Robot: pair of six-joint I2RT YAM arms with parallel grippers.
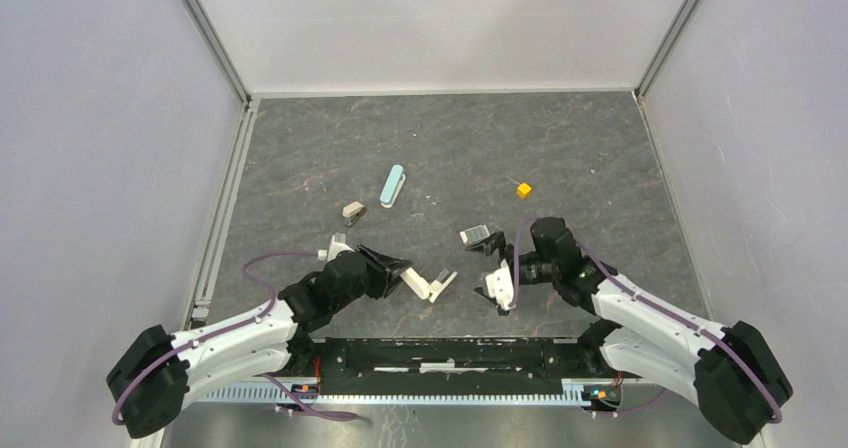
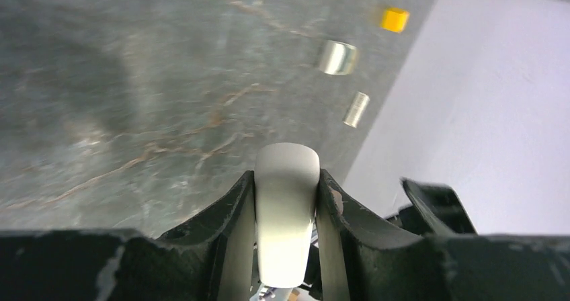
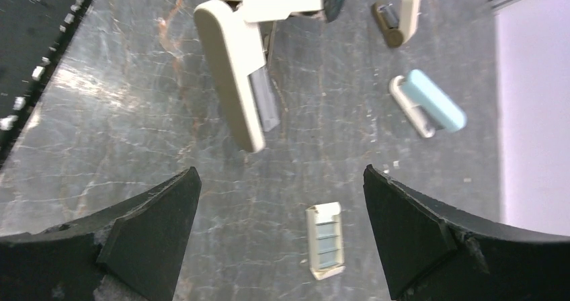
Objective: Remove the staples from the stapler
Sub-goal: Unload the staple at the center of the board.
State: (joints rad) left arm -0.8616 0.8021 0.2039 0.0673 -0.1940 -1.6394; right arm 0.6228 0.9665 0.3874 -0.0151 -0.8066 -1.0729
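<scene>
**Stapler held open, staples out on the table.** My left claw (image 2: 286, 175) is closed narrow on one arm of the cream stapler (image 3: 232, 72), with a finger pressed to each side. The other arm angles away from the hinge, and a blue-grey channel lies exposed along its inner face. The staples (image 2: 356, 108) show in the left wrist view only. They are a very short, thin strip, silvery grey with a bright sheen, lying slantwise on the dark marbled table (image 1: 560, 158), apart from the stapler. They sit near the small clear box (image 2: 338, 58) without touching it, and a yellow cube (image 2: 394, 19) lies farther off beyond both. My right claw (image 3: 281, 170) stands wide and holds nothing; in the right wrist view its fingers spread to either side of the box. Individual staples cannot be made out.
</scene>
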